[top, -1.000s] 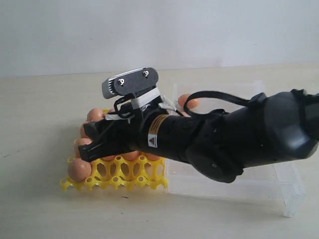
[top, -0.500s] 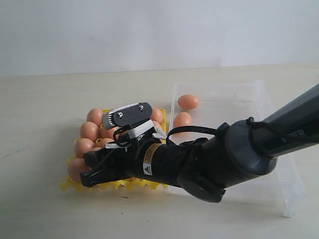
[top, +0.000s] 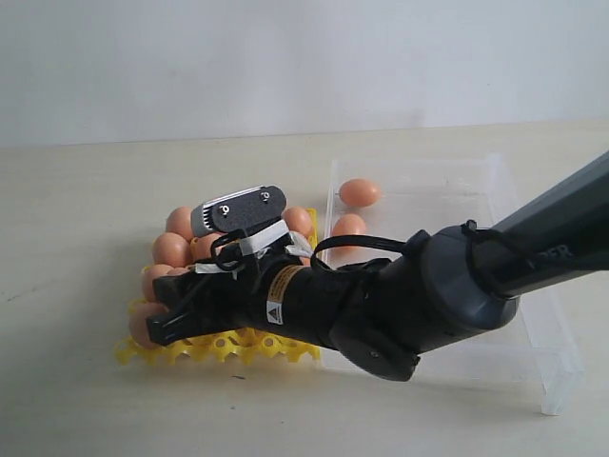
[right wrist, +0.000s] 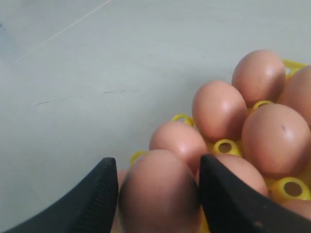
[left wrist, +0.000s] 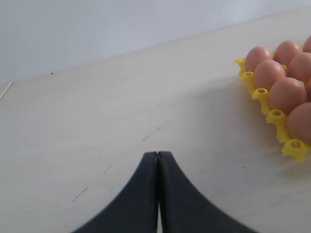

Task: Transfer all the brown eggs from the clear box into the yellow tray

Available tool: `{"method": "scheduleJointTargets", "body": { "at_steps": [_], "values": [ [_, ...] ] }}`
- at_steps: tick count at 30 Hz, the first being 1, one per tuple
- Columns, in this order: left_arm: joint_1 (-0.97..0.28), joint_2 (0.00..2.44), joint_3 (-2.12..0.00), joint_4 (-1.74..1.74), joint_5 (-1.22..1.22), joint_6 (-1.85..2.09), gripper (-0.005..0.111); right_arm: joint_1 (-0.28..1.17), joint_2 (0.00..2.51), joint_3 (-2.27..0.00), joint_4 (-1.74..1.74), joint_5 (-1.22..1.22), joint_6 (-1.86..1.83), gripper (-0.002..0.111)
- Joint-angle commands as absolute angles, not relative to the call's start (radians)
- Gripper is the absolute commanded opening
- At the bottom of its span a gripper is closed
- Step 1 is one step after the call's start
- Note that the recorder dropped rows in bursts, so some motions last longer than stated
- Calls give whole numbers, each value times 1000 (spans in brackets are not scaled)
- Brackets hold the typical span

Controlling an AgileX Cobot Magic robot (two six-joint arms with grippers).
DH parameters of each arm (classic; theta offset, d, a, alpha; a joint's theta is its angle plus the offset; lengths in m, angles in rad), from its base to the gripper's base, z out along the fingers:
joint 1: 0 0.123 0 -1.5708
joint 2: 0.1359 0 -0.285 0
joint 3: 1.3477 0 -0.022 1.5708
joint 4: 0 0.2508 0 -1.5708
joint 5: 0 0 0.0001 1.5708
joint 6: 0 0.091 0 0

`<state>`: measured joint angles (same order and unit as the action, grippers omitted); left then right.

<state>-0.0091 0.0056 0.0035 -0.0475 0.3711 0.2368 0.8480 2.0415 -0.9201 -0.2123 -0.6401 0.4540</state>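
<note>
My right gripper reaches across to the front left corner of the yellow tray. It is shut on a brown egg, which sits between both black fingers low over the tray, beside several seated eggs. Two brown eggs lie in the far left part of the clear box. My left gripper is shut on nothing above bare table, with the tray and its eggs off to one side. The exterior view does not show the left arm.
The right arm's thick black body lies across the clear box and hides much of its inside and the tray's near rows. Pale bare tabletop surrounds tray and box.
The right arm has dropped lower and the gripper with its egg has come down onto the tray's front left corner. Its wrist camera sits lower too.
</note>
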Motion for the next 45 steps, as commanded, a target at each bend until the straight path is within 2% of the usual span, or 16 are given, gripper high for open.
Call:
{"method": "scheduleJointTargets", "body": {
  "at_steps": [1,7,9,12,15,18,21,23,24,25,26,27,28,34,39,45],
  "values": [
    [-12,0,0,-49,364,236,0,846,2039,-927,-189,-650,427,51],
    [-12,0,0,-49,364,236,0,841,2025,-927,-188,-624,419,55],
    [-12,0,0,-49,364,236,0,841,1973,-927,-159,-565,419,54],
    [-12,0,0,-49,364,236,0,824,1848,-927,-73,-373,326,40],
    [-12,0,0,-49,364,236,0,771,1737,-966,25,-123,128,21],
    [-12,0,0,-49,364,236,0,651,1685,-1050,21,134,63,0],
    [-12,0,0,-49,364,236,0,535,1723,-1148,21,276,109,0],
    [-12,0,0,-49,364,236,0,462,1777,-1214,23,339,217,9],
    [-12,0,0,-49,364,236,0,424,1821,-1249,28,384,315,21],
    [-12,0,0,-49,364,236,0,411,1840,-1257,36,396,345,27],
    [-12,0,0,-49,364,236,0,385,1881,-1264,79,403,393,42],
    [-12,0,0,-49,364,236,0,365,1907,-1264,132,401,425,52],
    [-12,0,0,-49,364,236,0,354,1933,-1264,193,401,436,58],
    [-12,0,0,-49,364,236,0,354,2040,-1264,473,341,306,59],
    [-12,0,0,-49,364,236,0,354,2070,-1264,527,275,261,59],
    [-12,0,0,-49,364,236,0,355,2124,-1332,551,309,250,59]
  ]
}}
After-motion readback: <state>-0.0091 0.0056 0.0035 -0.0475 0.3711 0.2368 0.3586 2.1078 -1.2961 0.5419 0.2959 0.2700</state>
